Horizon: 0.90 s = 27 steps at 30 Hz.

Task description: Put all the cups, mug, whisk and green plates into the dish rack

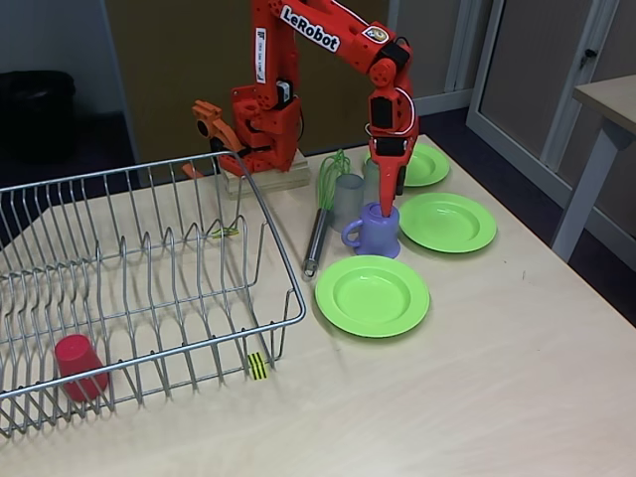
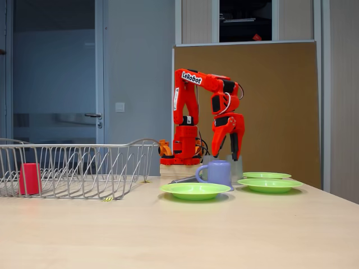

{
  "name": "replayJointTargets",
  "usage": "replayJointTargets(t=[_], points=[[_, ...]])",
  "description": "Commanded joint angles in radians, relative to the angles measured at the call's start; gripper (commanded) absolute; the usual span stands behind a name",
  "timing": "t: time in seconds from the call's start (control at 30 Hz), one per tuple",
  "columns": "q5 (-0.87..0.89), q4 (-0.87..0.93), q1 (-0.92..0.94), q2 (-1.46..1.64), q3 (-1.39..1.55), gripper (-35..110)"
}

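Note:
The lilac mug (image 1: 376, 232) stands upside down among the three green plates (image 1: 372, 294) (image 1: 447, 221) (image 1: 425, 164). My orange gripper (image 1: 387, 202) points straight down just over the mug's upturned base, its fingers spread open in a fixed view (image 2: 225, 154), holding nothing. Two grey-blue tumblers (image 1: 348, 200) stand right behind the mug, one partly hidden by the arm. The whisk (image 1: 320, 224) lies left of them, green loops toward the arm's base. The red cup (image 1: 79, 366) lies in the near left corner of the dish rack (image 1: 149, 288).
The arm's base (image 1: 260, 129) stands on a wooden block at the back of the table. A grey table leg (image 1: 586, 189) stands off to the right. Bare tabletop stretches in front of the plates and the rack.

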Motion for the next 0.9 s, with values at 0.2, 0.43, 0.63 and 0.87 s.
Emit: replayJointTargets(t=[0.2,0.43,0.63,0.87], points=[[-0.104,-0.043,0.058,0.021,0.063,45],[-0.124,-0.141,0.071,-0.031,0.101,44],[-0.118,-0.229,0.069,-0.055,0.144,43],[-0.137,-0.295,0.081,-0.077,0.176,33]])
